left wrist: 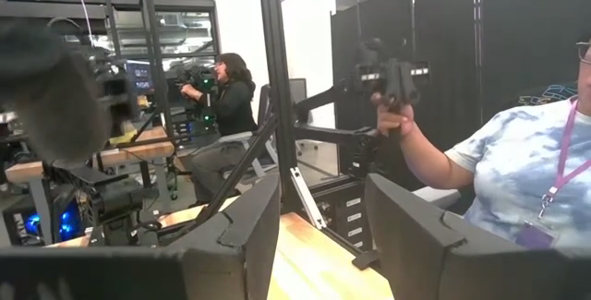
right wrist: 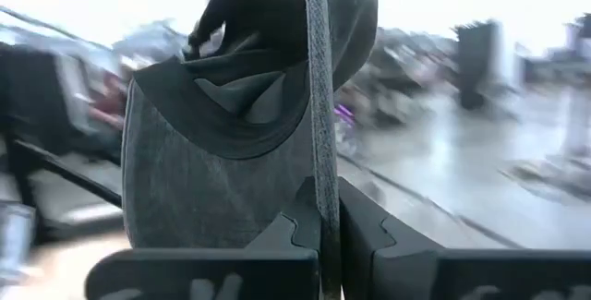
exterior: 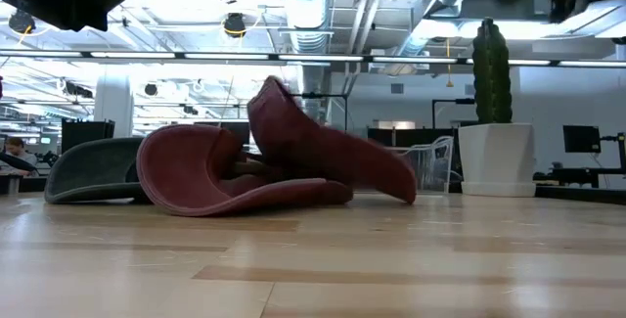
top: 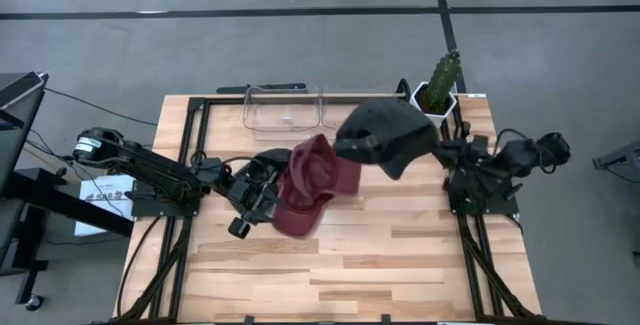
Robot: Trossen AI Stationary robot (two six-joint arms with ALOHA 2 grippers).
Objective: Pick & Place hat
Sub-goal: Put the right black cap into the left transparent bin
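A dark grey hat hangs in the air over the table's far right part, and my right gripper is shut on it; its inside fills the right wrist view. A maroon hat lies on the table's middle, resting on its brim and rim. My left gripper stands open just left of the maroon hat, with nothing between its fingers. In the low view another grey-green hat lies on the table left of the maroon one. My right gripper pinches a thin edge of the dark grey hat, seen edge-on, between its two fingers. The fingers come roughly level from the table's right side. The hat is lifted clear of the table and stands out beyond the fingertips with its hollow inside toward the wrist camera.
A clear plastic bin stands at the far edge, and a cactus in a white pot at the far right corner. A sheet of paper lies left of the table. A person holding a device stands beyond the table.
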